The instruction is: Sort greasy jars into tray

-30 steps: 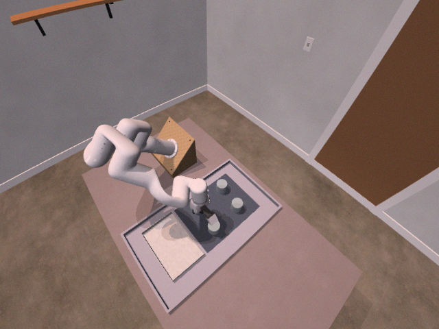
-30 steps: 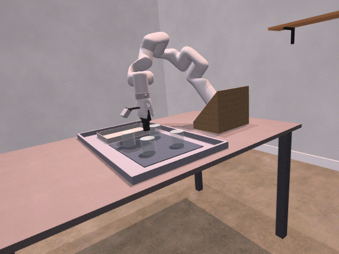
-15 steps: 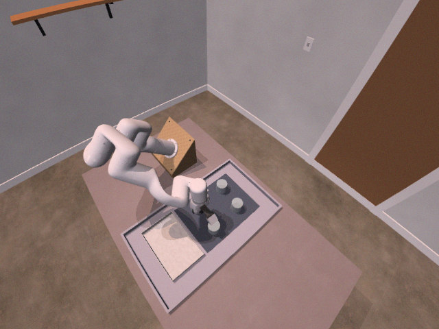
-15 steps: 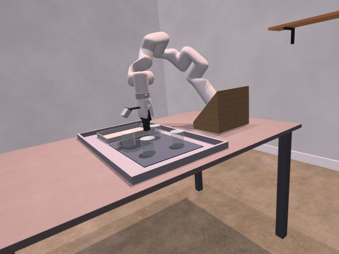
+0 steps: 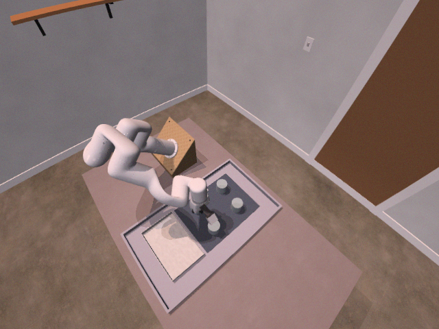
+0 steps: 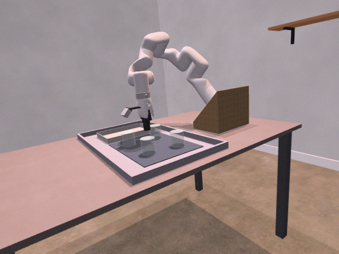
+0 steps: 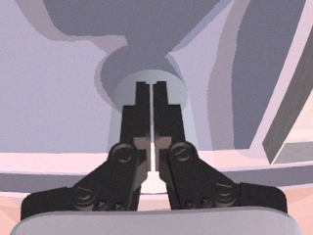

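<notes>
Tray [image 5: 203,251] without any jars

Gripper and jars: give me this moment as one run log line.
gripper: shut, empty | position: low over mat | jar: straight ahead of fingertips | tray: no jars inside

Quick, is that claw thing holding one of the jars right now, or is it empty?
Gripper: closed, fingers together, holding nothing; a jar stands just ahead of the tips.

A wooden wedge block [image 5: 177,147] sits on the table; a wall shelf [image 5: 53,11], light switch [image 5: 308,44].
</notes>
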Robot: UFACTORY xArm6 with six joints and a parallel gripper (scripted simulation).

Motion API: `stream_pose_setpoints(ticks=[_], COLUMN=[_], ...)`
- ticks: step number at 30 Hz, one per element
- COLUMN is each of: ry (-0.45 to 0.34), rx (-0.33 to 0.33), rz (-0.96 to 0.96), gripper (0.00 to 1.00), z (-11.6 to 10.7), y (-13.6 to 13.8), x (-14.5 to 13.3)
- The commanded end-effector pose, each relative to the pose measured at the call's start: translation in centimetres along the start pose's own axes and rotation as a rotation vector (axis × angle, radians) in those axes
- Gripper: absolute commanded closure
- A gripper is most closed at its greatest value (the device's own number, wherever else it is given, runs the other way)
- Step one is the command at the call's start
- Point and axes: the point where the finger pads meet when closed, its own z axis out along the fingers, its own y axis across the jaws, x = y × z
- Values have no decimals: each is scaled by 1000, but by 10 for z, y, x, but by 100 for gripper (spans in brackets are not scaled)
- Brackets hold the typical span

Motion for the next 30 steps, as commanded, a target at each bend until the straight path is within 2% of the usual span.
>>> stream_pose_setpoints(ticks=[1,30], ry=[2,2], rx=[0,0], rz=[0,0], gripper=[100,100], z=[-1,-4], y=[0,0], x=[0,-3])
